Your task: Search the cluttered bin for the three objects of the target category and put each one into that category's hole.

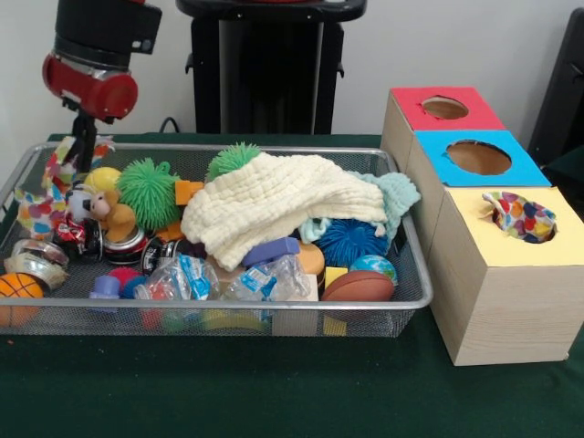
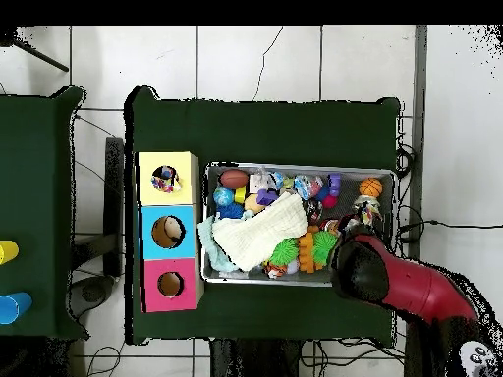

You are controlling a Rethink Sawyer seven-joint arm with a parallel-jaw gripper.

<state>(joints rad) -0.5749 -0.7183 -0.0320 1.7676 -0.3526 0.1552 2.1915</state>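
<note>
A plain pale wall (image 1: 474,46) fills the back of the front view, evenly lit. A dark green cloth covers the table (image 1: 274,392). At the right edge stands a dark piece of furniture (image 1: 568,82), too cut off to identify. From overhead, the floor (image 2: 246,59) is light grey tile with dark joints and a thin crack. Black cables (image 2: 93,133) run across it beside the table. A second green-covered table (image 2: 34,196) sits apart at one side.
</note>
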